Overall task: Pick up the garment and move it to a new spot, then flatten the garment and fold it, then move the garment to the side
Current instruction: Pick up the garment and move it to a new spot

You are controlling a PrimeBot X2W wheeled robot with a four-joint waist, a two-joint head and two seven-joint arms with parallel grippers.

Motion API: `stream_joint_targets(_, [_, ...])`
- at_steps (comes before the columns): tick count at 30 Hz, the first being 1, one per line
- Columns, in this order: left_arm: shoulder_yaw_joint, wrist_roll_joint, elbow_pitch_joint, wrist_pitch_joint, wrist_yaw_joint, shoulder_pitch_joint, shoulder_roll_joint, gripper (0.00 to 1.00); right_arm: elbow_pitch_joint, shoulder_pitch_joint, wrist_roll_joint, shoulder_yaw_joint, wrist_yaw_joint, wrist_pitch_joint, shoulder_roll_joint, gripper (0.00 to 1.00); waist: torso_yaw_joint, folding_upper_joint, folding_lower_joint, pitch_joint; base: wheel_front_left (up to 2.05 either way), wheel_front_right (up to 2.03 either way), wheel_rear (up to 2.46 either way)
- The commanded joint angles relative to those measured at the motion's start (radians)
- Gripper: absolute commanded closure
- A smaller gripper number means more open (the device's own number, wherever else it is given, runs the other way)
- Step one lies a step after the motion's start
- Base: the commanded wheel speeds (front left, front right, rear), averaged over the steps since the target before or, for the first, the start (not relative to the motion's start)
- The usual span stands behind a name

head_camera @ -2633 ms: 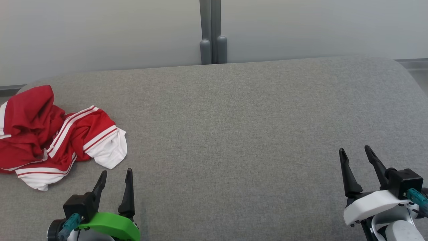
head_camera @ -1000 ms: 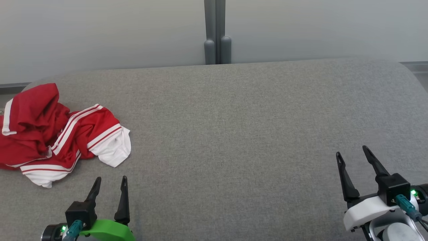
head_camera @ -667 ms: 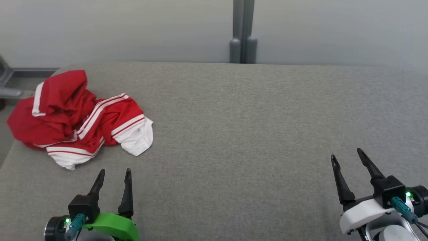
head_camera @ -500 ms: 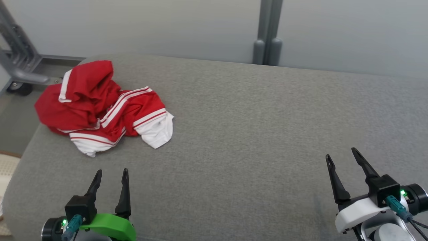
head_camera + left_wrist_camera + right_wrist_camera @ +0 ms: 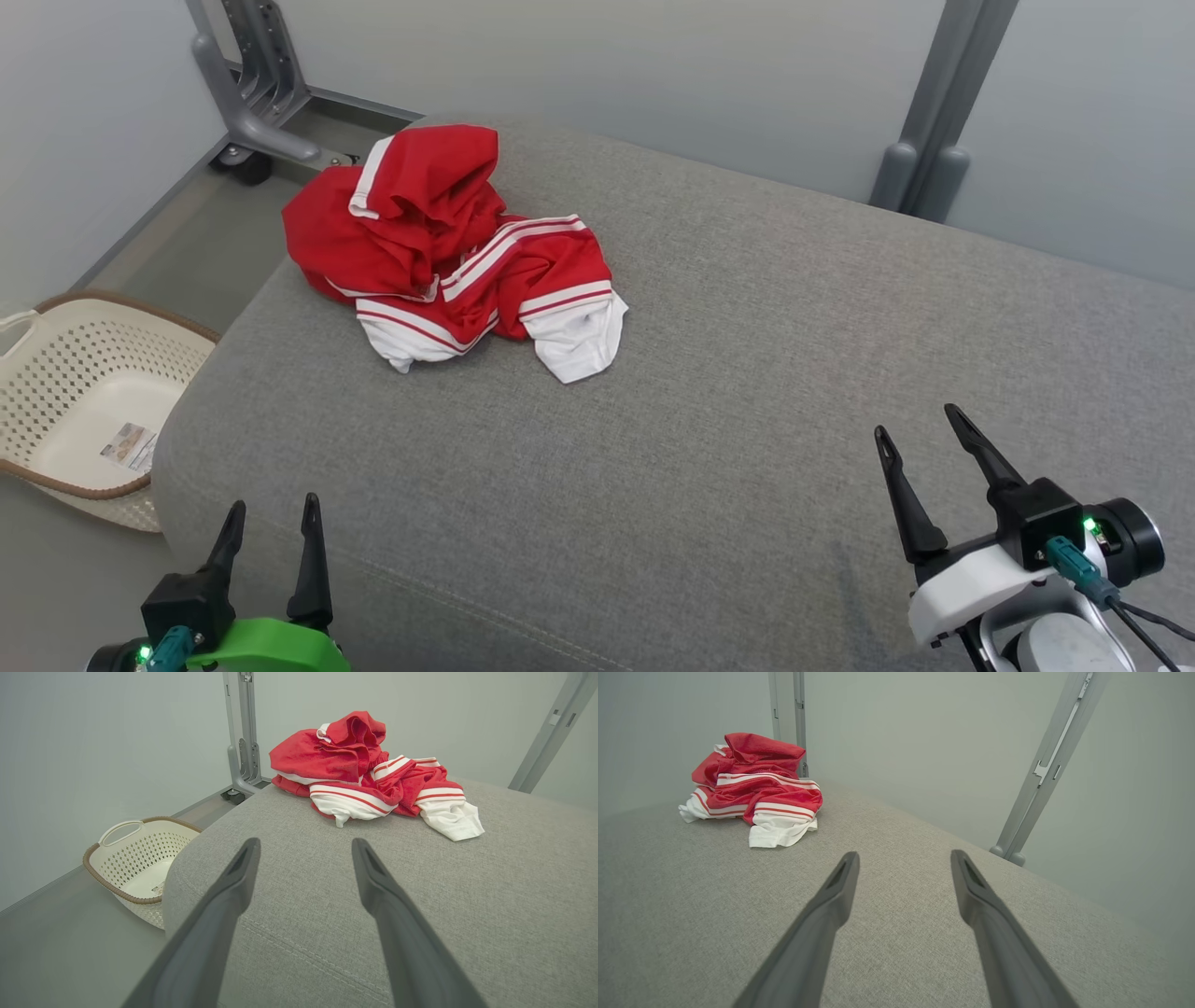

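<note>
One basket (image 5: 65,373) sits beside sofa (image 5: 700,420) bearing the garment (image 5: 448,252).

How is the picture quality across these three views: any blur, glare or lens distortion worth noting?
Head view: soft, even light with no glare; the red-and-white garment is sharp and casts only a faint shadow on the grey cushion. Left wrist view: the near fingers look soft, while the garment is crisp. Right wrist view: the wide-angle lens tilts the grey post and slightly darkens the corners.
</note>
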Motion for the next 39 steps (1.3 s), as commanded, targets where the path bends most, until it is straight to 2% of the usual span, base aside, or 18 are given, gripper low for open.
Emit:
stream_joint_targets(1, [0.005, -0.005, -0.004, 0.0, -0.002, -0.006, -0.002, 0.0, 0.004, 0.005, 0.01, 0.001, -0.001, -0.004, -0.01, 0.0, 0.004, 0.0, -0.0001, 0.005, 0.0, 0.0, 0.0])
stream_joint_targets(9, [0.002, -0.078, 0.005, 0.0, -0.005, -0.091, -0.01, 0.0, -0.007, -0.043, 0.009, 0.002, -0.001, -0.004, -0.046, 0.0, -0.048, 0.0, -0.0001, 0.101, 0.0, 0.0, 0.0])
stream_joint_targets(13, [-0.02, -0.133, 0.045, 0.002, -0.007, -0.22, -0.012, 0.0, -0.02, -0.094, 0.002, 0.002, -0.001, -0.004, -0.078, 0.0, -0.08, 0.0, -0.0001, 0.203, 0.0, 0.0, 0.0])
stream_joint_targets(16, [-0.042, -0.163, 0.095, 0.046, -0.007, -0.352, -0.002, 0.0, -0.03, -0.134, -0.002, 0.008, -0.001, -0.004, -0.103, 0.0, -0.103, 0.0, -0.0001, 0.291, 0.0, 0.0, 0.0])
stream_joint_targets(20, [-0.062, -0.193, 0.163, 0.129, -0.008, -0.528, 0.032, 0.0, -0.043, -0.194, -0.009, 0.022, -0.001, -0.004, -0.136, 0.0, -0.136, 0.0, -0.0001, 0.403, 0.0, 0.0, 0.0])
stream_joint_targets(25, [-0.044, -0.215, 0.249, 0.216, -0.003, -0.724, 0.107, 0.0, -0.054, -0.251, -0.009, 0.041, -0.001, -0.004, -0.156, 0.0, -0.179, 0.0, -0.0001, 0.504, 0.0, 0.0, 0.0])
stream_joint_targets(32, [-0.063, -0.202, 0.406, 0.336, -0.003, -0.918, 0.211, 0.0, -0.068, -0.286, -0.001, 0.071, -0.001, -0.004, -0.153, 0.0, -0.239, 0.0, -0.0001, 0.574, 0.0, 0.0, 0.0])
stream_joint_targets(39, [-0.06, -0.242, 0.573, 0.438, -0.006, -1.02, 0.276, 0.0, -0.082, -0.281, 0.004, 0.091, -0.001, -0.003, -0.15, 0.0, -0.286, 0.0, -0.0001, 0.616, 0.0, 0.0, 0.0])
